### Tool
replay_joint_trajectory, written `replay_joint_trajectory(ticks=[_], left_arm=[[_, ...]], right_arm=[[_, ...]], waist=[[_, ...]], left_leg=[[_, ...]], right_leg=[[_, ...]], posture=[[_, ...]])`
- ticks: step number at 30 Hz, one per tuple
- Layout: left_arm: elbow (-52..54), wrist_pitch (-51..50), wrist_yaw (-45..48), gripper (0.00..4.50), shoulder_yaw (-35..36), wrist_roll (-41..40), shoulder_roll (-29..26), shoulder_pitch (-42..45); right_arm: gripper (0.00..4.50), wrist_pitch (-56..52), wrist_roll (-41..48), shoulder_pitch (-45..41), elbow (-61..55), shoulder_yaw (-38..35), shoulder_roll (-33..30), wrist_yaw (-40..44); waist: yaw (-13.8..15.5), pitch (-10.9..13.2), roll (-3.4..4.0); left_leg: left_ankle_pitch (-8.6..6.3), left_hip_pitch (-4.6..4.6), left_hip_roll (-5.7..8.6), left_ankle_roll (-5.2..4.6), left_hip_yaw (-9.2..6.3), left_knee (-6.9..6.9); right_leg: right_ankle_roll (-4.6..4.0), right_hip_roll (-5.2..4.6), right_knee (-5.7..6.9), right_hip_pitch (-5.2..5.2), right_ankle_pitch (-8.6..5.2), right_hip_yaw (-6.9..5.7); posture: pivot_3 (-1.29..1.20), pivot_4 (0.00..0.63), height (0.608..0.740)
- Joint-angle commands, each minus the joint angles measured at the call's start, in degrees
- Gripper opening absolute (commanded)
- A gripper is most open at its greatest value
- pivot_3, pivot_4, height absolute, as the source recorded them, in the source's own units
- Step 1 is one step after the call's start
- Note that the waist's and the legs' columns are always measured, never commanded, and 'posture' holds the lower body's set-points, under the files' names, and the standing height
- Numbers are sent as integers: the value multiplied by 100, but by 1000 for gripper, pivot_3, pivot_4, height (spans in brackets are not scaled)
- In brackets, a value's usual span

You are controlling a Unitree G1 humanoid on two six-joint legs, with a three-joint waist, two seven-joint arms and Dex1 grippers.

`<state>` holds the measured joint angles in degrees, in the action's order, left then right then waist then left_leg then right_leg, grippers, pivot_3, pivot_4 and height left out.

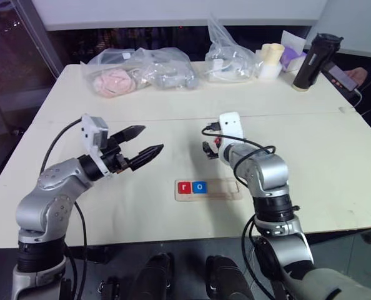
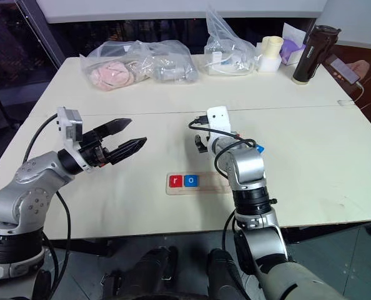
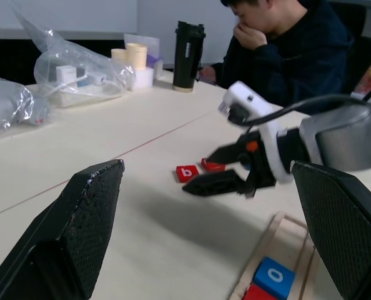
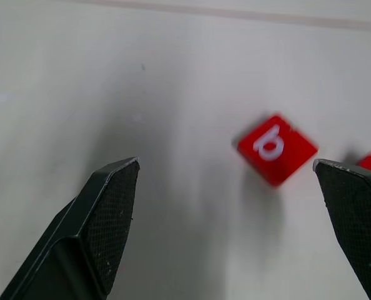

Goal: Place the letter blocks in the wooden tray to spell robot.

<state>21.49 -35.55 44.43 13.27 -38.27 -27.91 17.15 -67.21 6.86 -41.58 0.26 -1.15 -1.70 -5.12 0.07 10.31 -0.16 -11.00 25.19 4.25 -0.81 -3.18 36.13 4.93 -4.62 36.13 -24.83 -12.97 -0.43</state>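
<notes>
The wooden tray [image 1: 208, 189] lies on the table [image 1: 335, 162] in front of the robot, between its two arms. Its first two places are filled: a red "r" block [image 1: 184, 186], then a blue "o" block [image 1: 200, 186] touching it; the rest of the recess is bare.

The red "b" block [image 4: 277, 149] lies loose on the table beyond the tray, turned corner-on to the right gripper [image 3: 226, 170]. That gripper hangs just above it with jaws spread wide and nothing in them. The left gripper [image 1: 140, 142] is held up over the table left of the tray, jaws likewise wide apart and empty.

Risks:
- Closing on the block's corners rather than its flat sides could make it twist or skip away.
- A second red block [image 3: 213, 165] lies just beside the "b"; a finger may nudge it or pinch both.
- The block could be set in the tray rotated.

Count: one tray; two blocks seated; two red blocks loose, plus what appears to be a blue one [image 2: 259, 149], mostly hidden behind the right arm.
</notes>
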Motion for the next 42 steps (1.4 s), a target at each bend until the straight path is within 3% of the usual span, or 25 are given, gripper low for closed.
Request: replay_joint_trajectory(ticks=[1, 10, 22, 34, 37, 42], left_arm=[[203, 95, -108, 4483, -19, -118, 5, -29], [174, 150, -279, 4483, -101, -83, -10, -31], [211, 232, -484, 4483, -148, -60, 8, -67], [220, 276, -579, 4483, -205, -51, 43, -101], [218, 288, -585, 4500, -241, -36, 62, -102], [146, 309, -585, 4500, -268, -17, 74, -58]], right_arm=[[4500, 197, 41, -430, 248, -510, 385, -336], [4500, 759, 62, -1368, 1784, -1522, 844, -1286], [4500, 1461, 173, -2250, 3787, -2088, 989, -2255], [4500, 1773, 640, -2614, 4686, -2853, 906, -3304], [3606, 1843, 710, -2612, 4746, -2882, 836, -3378], [1126, 1791, 756, -2591, 4726, -2805, 813, -3373]], waist=[[-46, 0, 1], [-103, 0, 2], [-136, 1, 3], [-118, 0, 3], [-112, 0, 3], [-137, 0, 3]], left_leg=[[2, -2, 0, 2, 0, -1], [4, -7, -1, 6, 0, -15], [7, -10, -3, 10, 0, -26], [7, -15, -3, 11, -1, -27], [7, -27, -2, 11, -2, -27], [7, -51, -4, 10, -1, -27]], right_leg=[[0, 1, 2, 1, 1, 0], [15, 7, 4, -1, 11, 2], [11, 9, 4, -4, 9, 4], [-3, 10, 2, 4, 1, 4], [-4, 11, -2, 19, 0, 3], [-9, 11, -4, 40, -3, 3]], posture=[[0, 150, 738], [0, 150, 738], [0, 150, 738], [0, 150, 738], [0, 150, 738], [0, 150, 738]])
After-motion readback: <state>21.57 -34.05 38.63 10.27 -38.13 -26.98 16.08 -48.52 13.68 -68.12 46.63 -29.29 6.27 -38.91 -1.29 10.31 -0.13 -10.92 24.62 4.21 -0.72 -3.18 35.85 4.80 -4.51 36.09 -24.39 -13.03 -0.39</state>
